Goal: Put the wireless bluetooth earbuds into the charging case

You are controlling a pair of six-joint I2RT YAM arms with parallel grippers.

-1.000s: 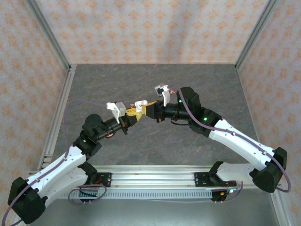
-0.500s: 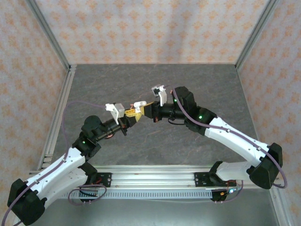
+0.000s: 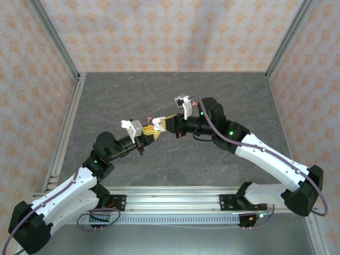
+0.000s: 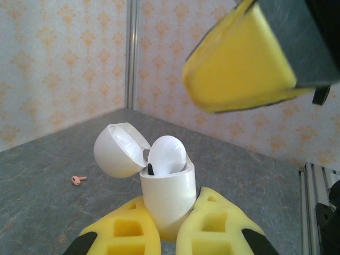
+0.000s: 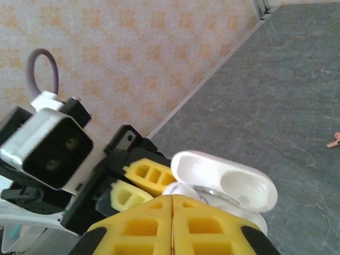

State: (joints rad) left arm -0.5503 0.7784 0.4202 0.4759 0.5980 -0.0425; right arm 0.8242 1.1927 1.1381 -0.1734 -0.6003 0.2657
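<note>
I am pinching the open white charging case in my left gripper, a white earbud sitting inside. My right gripper is hovering just to its right, fingers pressed together.

My two arms meet over the middle of the grey table, well clear of the patterned walls. My left gripper reaches in from the near left, its yellow fingers pinched on the small white charging case. My right gripper comes in from the right with its fingers pressed together, the tip just beside the case. A pink speck lies just left of the case; it may be an earbud, but it is too small to tell.
</note>
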